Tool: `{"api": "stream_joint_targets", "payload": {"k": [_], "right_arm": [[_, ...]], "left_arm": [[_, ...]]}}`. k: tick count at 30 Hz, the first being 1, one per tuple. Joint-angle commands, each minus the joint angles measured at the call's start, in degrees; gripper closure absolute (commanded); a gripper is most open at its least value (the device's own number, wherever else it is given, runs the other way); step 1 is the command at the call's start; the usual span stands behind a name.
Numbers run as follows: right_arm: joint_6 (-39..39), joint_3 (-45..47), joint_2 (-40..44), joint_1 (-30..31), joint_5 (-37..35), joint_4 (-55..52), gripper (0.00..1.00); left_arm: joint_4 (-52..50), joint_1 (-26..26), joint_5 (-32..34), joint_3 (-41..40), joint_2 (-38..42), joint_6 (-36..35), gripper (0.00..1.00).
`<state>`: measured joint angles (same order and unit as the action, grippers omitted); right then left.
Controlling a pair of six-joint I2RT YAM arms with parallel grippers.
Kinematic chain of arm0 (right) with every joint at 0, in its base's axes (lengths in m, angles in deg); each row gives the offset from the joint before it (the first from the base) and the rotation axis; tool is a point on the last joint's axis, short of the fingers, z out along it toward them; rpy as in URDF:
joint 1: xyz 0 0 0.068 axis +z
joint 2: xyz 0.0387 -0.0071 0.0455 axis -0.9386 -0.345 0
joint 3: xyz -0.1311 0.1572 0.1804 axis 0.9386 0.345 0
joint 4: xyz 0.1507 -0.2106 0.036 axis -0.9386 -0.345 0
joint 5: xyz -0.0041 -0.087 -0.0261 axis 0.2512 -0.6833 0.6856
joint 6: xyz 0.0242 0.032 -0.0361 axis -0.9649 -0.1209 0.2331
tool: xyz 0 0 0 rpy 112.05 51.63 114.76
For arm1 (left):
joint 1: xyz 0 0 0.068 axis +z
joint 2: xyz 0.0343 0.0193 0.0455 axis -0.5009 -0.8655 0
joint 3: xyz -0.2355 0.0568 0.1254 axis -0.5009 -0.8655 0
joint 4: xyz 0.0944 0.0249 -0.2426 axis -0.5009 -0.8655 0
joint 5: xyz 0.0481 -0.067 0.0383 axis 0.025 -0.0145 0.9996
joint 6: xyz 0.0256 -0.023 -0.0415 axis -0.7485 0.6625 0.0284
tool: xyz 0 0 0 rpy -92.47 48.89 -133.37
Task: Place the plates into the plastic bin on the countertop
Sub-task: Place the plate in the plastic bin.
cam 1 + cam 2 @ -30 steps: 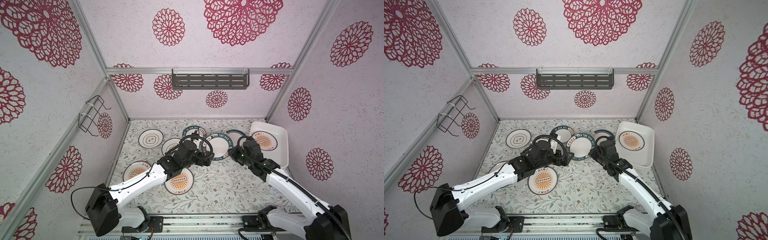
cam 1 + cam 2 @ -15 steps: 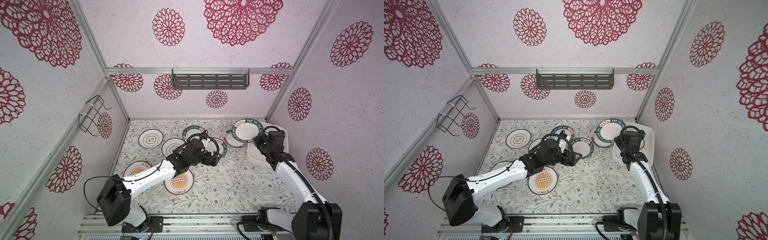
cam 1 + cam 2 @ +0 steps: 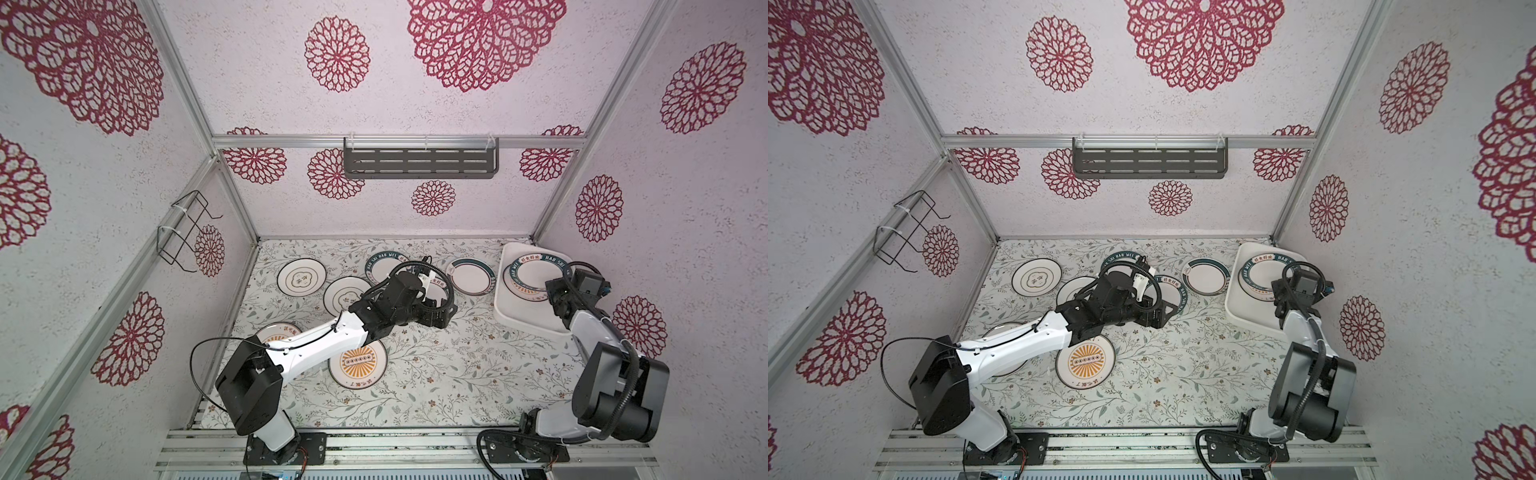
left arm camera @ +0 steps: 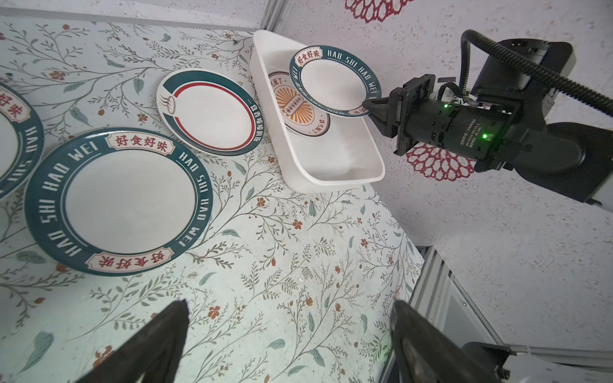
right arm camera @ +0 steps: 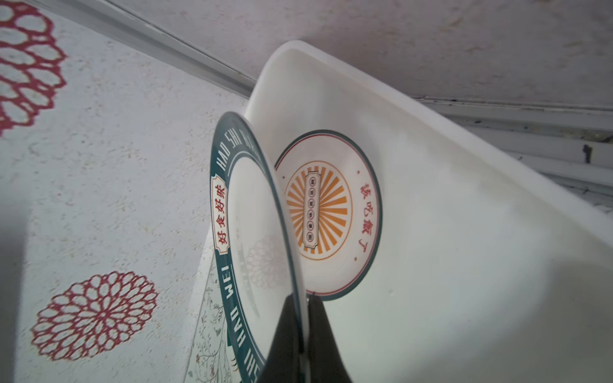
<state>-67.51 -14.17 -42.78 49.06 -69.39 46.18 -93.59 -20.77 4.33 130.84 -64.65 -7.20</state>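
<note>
1. Pinching with the black tapered right tool [image 5: 303, 306] the rim of a glossy round teal-rimmed plate [image 5: 252, 232].
2. Reaching forward with the right arm [image 3: 590, 332], plate over the smooth white plastic bin [image 4: 331, 169], above a sunburst plate [image 5: 331, 212] inside.
3. Hovering with the left tool [image 4: 289, 303], spread wide and empty, over the leaf-printed surface [image 4: 298, 212].

teal-rimmed round white plate [image 5: 252, 232] pinched in right hand [image 5: 303, 318]: hard glossy glaze, mirrors a wall medallion. white rectangular plastic bin [image 5: 447, 215] under that hand: smooth, satin sheen. orange-sunburst white plate [image 5: 331, 212] inside it: glossy too. leaf-printed pale table [image 4: 298, 265] below left hand [image 4: 290, 303]: matt, fine-grained. pinkish flower-printed walls [image 4: 497, 248]: rough, gritty, matt. left hand's fingers [image 4: 159, 341]: matt black plastic.
</note>
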Motion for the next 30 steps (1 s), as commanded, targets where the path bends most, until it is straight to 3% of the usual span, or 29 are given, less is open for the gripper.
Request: {"api": "stream_joint_targets", "payload": {"k": [1,8,19,25,30], "right_arm": [[-1.5,-4.1,-2.4,0.1,1.9,6.1,1.0],[-3.3,-7.2,-11.0,0.0,2.9,9.2,1.0],[-3.2,-10.5,-17.7,-0.1,2.7,9.1,1.0],[-0.1,-14.7,-19.2,0.0,3.0,1.6,1.0],[1.1,-14.8,-18.1,0.0,2.3,-0.1,0.82]], "left_arm": [[-1.8,-0.2,1.4,1.6,-0.8,-1.3,0.03],[-3.1,-0.3,3.3,1.8,-0.8,-1.1,0.03],[-4.0,0.6,3.3,3.0,-3.4,-1.0,0.03],[-4.5,0.7,3.4,3.6,-4.4,-0.6,0.03],[-5.0,0.7,3.7,3.2,-4.0,0.0,0.03]]}}
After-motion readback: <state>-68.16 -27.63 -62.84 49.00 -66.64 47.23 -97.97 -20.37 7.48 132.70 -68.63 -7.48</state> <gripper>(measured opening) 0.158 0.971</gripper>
